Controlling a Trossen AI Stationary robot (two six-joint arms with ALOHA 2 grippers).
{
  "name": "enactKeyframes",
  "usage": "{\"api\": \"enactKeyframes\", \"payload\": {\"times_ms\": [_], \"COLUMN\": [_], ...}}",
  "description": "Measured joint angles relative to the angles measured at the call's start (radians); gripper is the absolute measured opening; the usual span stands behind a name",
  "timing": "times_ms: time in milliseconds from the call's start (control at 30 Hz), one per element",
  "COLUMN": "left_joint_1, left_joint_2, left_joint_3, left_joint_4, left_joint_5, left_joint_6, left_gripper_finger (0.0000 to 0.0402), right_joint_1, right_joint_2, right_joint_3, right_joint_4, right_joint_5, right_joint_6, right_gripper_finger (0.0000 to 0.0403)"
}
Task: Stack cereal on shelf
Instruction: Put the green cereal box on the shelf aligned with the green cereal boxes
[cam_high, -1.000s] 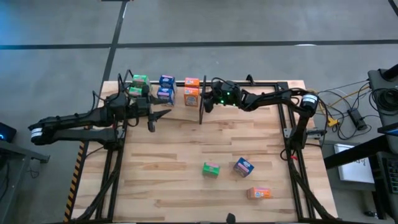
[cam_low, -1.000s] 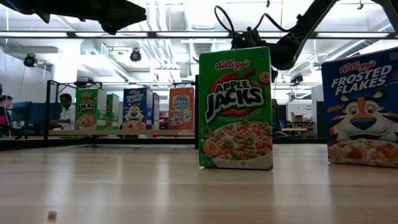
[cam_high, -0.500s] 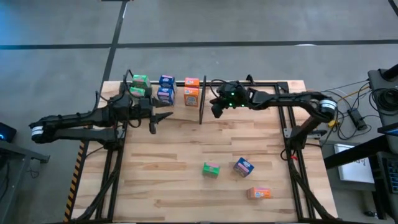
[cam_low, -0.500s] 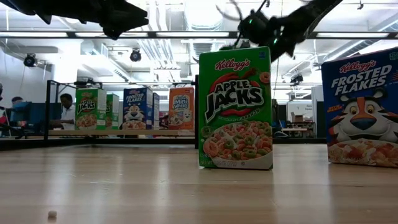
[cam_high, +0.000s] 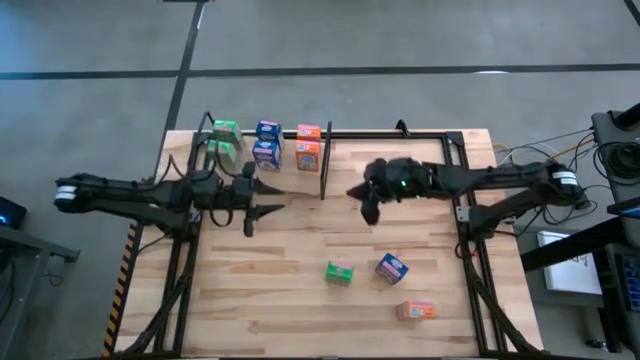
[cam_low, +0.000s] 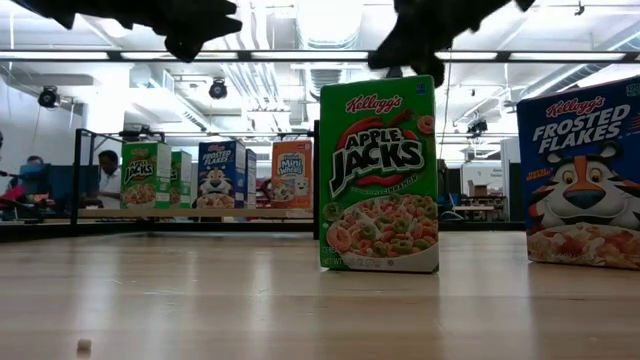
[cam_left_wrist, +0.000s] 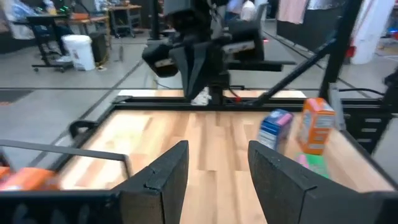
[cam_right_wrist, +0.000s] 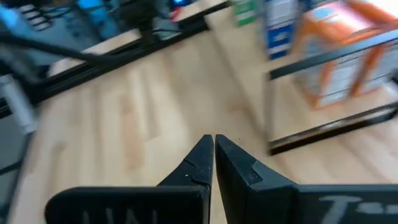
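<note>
High view: right pincer closed and empty, left pincer half open; green box likely light, stiff cardboard, best gripped across its flat sides.

Pale wood-grain tabletop edged by black metal frame. Shelf same light wood, thin black rim, black divider rod. On shelf: two green boxes, two blue boxes, two orange boxes. On table: green Apple Jacks box with red lettering, blue Frosted Flakes box with orange tiger, orange box. Arms dark; green light glows on right arm.
</note>
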Motion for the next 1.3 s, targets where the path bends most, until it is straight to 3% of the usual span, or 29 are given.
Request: {"api": "enactKeyframes", "payload": {"times_ms": [167,333,567,767,1133,1300], "left_joint_1": [-0.108,-0.194,-0.257,-0.272,-0.337,-0.352], "left_joint_2": [0.036,0.093,0.218,0.312,0.535,0.613], "left_joint_3": [0.002,0.039,0.147,0.204,0.368,0.438], "left_joint_4": [0.032,0.06,0.049,0.042,-0.019,-0.084], "left_joint_5": [-0.03,-0.054,-0.072,-0.078,-0.077,-0.077], "left_joint_6": [-0.04,-0.06,-0.062,-0.069,-0.128,-0.141], "left_gripper_finger": [0.015,0.015,0.015,0.015,0.0151,0.0173], "right_joint_1": [0.12,0.231,0.35,0.386,0.403,0.403], "right_joint_2": [-0.037,-0.046,-0.052,-0.079,-0.245,-0.312], "right_joint_3": [0.0,-0.001,-0.037,-0.112,-0.348,-0.431], "right_joint_4": [-0.056,-0.063,0.031,0.14,0.311,0.379], "right_joint_5": [0.0,0.008,0.132,0.131,0.13,0.13], "right_joint_6": [0.021,-0.079,-0.245,-0.309,-0.286,-0.285], "right_gripper_finger": [0.0009,0.0009,0.0009,0.0009,0.0009,0.0009]}}
